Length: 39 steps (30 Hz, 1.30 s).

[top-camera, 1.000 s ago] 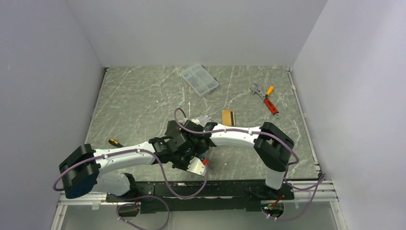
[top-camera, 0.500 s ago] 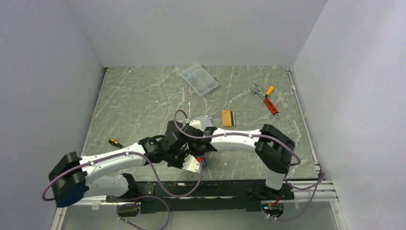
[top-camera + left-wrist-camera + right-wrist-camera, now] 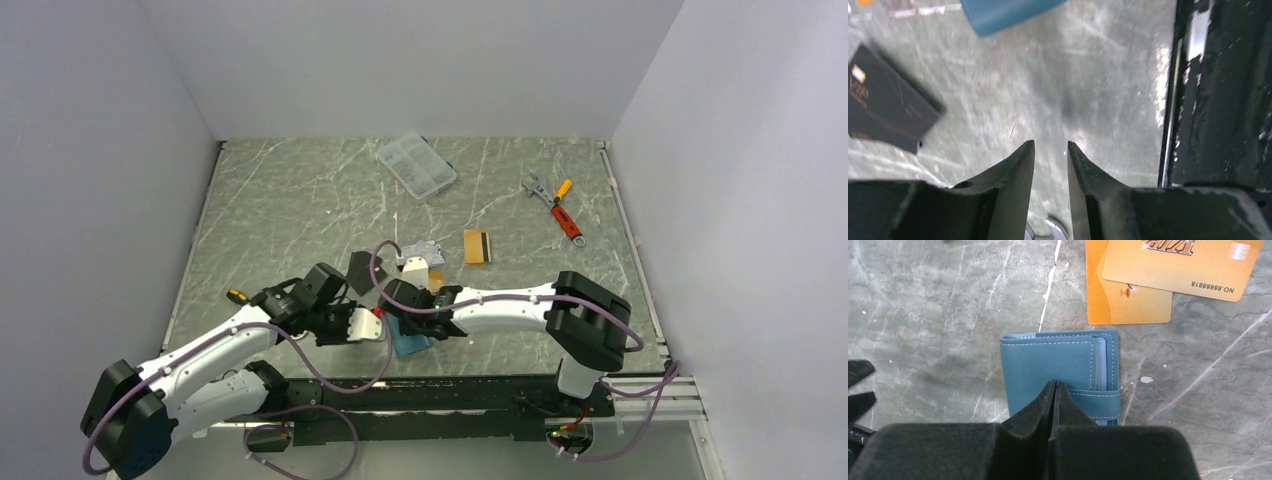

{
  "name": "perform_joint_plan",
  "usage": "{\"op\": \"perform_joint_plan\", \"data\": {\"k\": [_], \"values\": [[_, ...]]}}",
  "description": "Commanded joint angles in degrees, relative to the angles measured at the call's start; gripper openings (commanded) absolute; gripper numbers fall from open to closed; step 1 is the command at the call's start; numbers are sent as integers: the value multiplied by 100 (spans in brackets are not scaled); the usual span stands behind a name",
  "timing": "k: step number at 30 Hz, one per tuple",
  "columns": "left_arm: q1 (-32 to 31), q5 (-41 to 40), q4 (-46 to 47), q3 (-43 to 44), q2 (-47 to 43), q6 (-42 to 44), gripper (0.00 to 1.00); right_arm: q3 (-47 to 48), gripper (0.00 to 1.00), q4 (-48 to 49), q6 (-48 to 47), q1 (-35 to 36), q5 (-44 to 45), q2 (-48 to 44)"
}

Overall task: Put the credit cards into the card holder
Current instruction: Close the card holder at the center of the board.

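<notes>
The teal card holder (image 3: pixel 1048 365) lies closed on the marble table, its snap tab across the right edge. It also shows near the front edge in the top view (image 3: pixel 412 344). My right gripper (image 3: pixel 1054 384) is shut, with its tips over the holder's cover. Two orange-gold credit cards (image 3: pixel 1128 302) overlap just beyond the holder. Another orange card with a dark stripe (image 3: pixel 477 246) and silver-grey cards (image 3: pixel 420 249) lie farther back. My left gripper (image 3: pixel 1050 145) hangs open over bare table left of the holder, with nothing between its fingers.
A black VIP card lies left of the holder. A clear compartment box (image 3: pixel 416 165) sits at the back. A wrench and an orange-handled tool (image 3: pixel 556 206) lie back right. A black-and-yellow screwdriver handle (image 3: pixel 237 296) is at the left. The black base rail (image 3: pixel 1218 90) borders the front edge.
My left arm has drawn back to the left, away from the card holder, and its jaws have parted slightly. The right gripper has stayed over the holder, which is now uncovered in the top view.
</notes>
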Motion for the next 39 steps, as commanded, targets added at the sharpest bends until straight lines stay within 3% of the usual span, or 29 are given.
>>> {"op": "perform_joint_plan", "data": {"k": [1,8,17,26,39], "values": [[701,294,-95,146,-298,19,37,-938,0,-976,277,451,-822,968],[1963,826,-155,493,-483,166,41,-997,0,-1130,437,846,-507,926],[2947,1358,-187,1043,-340,58,42,-1143,0,-1169,882,1165,-663,919],[3014,1710,-523,1505,-79,12,42,-1938,0,-749,1598,1213,-1511,345],[3020,1662,-302,1338,-250,-223,47,-1292,0,-1439,1031,1238,-1712,895]]}}
